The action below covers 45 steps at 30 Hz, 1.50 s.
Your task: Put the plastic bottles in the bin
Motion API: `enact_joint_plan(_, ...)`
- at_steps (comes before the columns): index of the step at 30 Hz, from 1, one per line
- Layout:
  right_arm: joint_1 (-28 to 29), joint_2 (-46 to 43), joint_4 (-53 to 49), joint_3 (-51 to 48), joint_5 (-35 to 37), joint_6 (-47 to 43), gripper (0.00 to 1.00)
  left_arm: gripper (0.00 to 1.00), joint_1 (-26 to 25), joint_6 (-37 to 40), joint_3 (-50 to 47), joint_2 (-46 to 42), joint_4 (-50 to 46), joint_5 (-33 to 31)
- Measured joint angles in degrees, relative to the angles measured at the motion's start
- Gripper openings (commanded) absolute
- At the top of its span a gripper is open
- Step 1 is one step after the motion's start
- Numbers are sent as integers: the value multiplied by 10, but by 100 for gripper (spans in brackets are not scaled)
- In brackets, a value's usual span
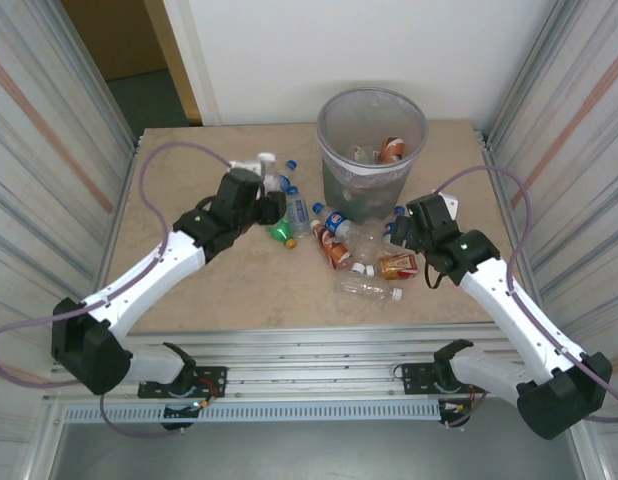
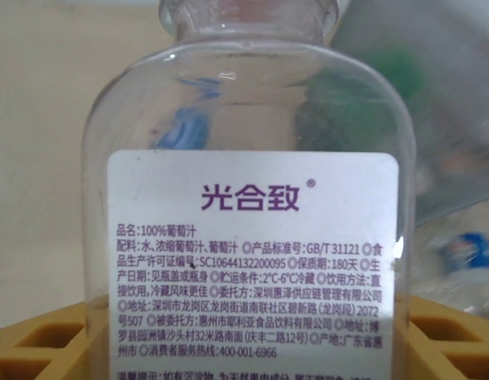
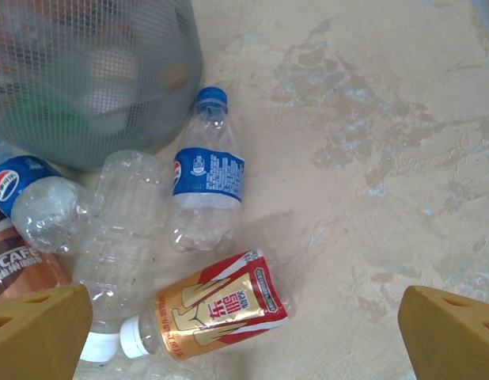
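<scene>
Clear white-labelled bottle sat clamped between the left gripper's yellow jaws, off to the left of the bin. Its smooth, thin wall could buckle or slip loose on the lift and miss the rim. The right gripper hung with jaws spread above a red-and-gold bottle; both arms reaching binward might clash.

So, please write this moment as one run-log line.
left gripper: shut on clear white-labelled plastic bottle | right gripper: open above red-gold labelled plastic bottle | round grey bin: partly filled
</scene>
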Motion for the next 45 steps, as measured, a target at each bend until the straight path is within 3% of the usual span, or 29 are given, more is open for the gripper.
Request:
enact_joint_plan(17,29,-11,9,-19,43,33,98,55,-19,40,392,256,54,179)
enact_joint_plan(28,37,-2,15,-19,55,35,98,59,-33,40,574,410,50,219)
enact_joint_plan(34,37,-2,15,-19,57,35,98,69,-32,41,609,468,45,222)
enact_joint_plan(42,37,-2,15,-22,57,46,98,96,-31,53,641,502,23,214)
enact_joint_plan(45,39,-2,12,-25,57,48,98,98,-30,55,651,502,23,212)
